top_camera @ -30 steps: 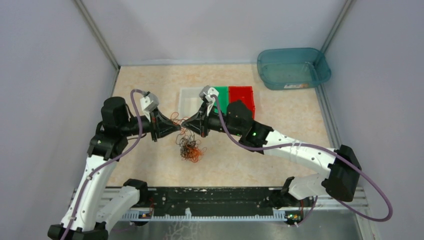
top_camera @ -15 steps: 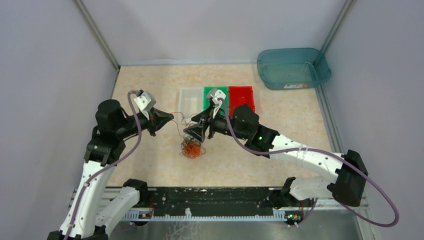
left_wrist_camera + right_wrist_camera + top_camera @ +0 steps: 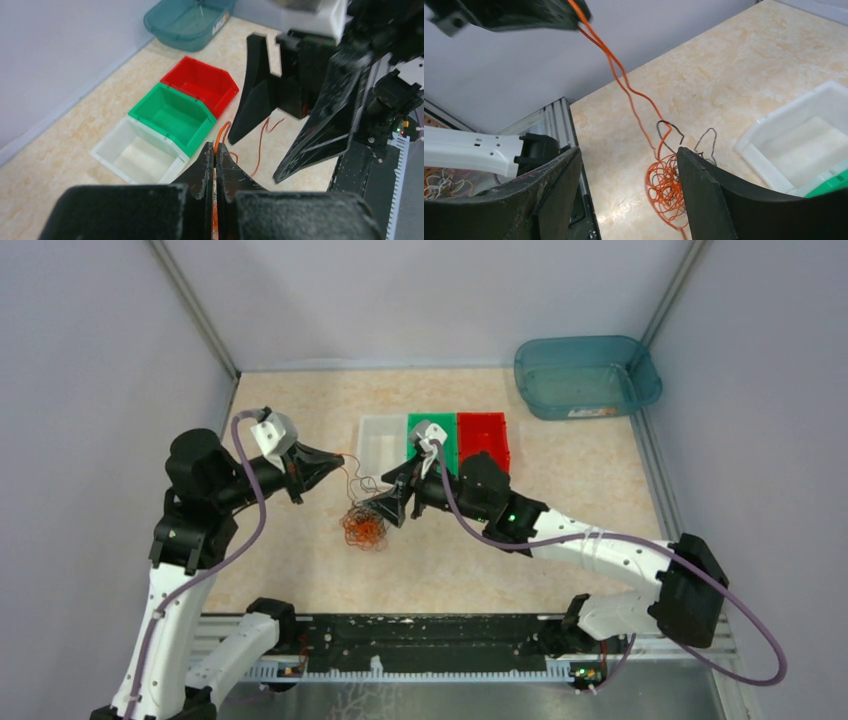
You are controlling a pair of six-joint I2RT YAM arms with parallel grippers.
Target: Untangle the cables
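Since a second ago the left gripper (image 3: 333, 458) has pulled back to the left, away from the right gripper (image 3: 392, 506), and the right one has let go and spread its jaws. The left gripper is clenched on one orange wire (image 3: 624, 85), pinched at its very fingertips. From there the wire runs down and away to the cables (image 3: 363, 525), which have dropped lower and now hang as a curly orange and dark bundle above the table (image 3: 560, 470). The bundle hangs just ahead of the right gripper's open fingers (image 3: 704, 200), in line with the gap between them and touching neither. A white bin (image 3: 378, 440), green bin (image 3: 172, 115) and red bin (image 3: 484, 433) stand in a row just behind the right gripper.
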